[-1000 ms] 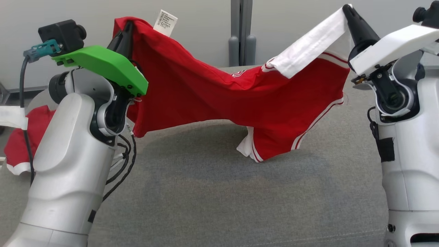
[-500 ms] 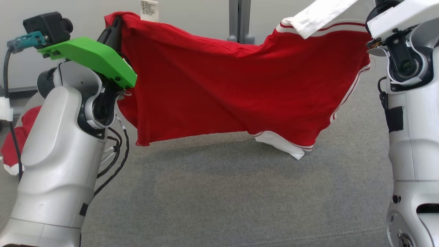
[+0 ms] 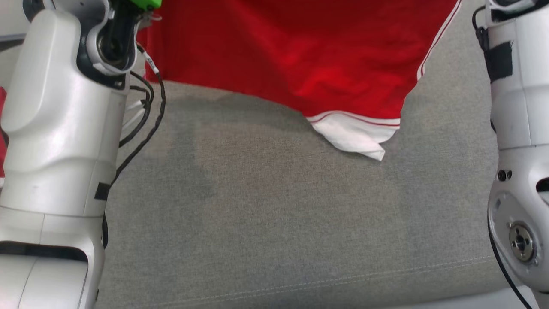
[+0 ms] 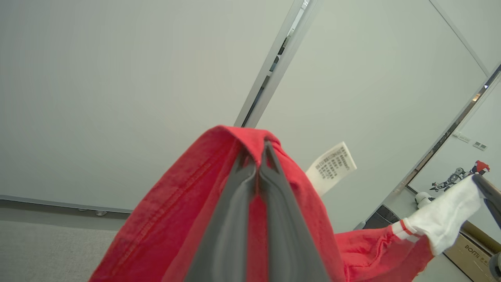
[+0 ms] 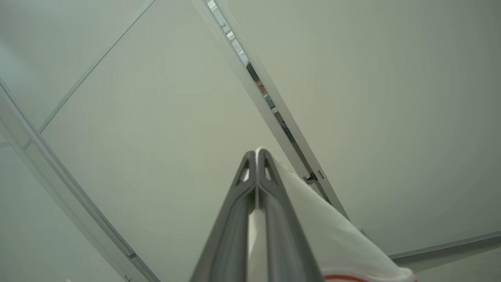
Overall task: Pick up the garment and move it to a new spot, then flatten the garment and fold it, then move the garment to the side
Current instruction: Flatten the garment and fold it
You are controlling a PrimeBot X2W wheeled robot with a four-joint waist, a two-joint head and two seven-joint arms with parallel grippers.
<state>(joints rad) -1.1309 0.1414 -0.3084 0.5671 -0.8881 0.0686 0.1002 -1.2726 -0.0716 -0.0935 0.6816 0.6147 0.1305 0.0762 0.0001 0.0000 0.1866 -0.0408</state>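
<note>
The red garment (image 3: 300, 56) with white trim hangs spread between my two raised arms in the head view. Its white sleeve cuff (image 3: 356, 137) dangles lowest, close over the grey surface. In the left wrist view my left gripper (image 4: 260, 156) is shut on a red edge of the garment (image 4: 176, 219), with a white care label (image 4: 330, 166) sticking out beside it. At that view's right edge the dark tip of my right gripper (image 4: 485, 188) pinches white cloth. My right gripper (image 5: 256, 156) is shut on the garment's white band (image 5: 332, 243) in the right wrist view.
A grey cloth-covered surface (image 3: 257, 206) lies under the garment, with a stitched seam near its front edge. My pale left forearm (image 3: 55, 128) and right forearm (image 3: 519, 107) flank it. A sliver of red cloth (image 3: 2, 128) shows at the left edge. A cardboard box (image 4: 469, 250) stands at the lower right of the left wrist view.
Both arms have risen and spread apart with the garment, pulling it from a sagging drape into a wide sheet. The head view has also tilted well down.
</note>
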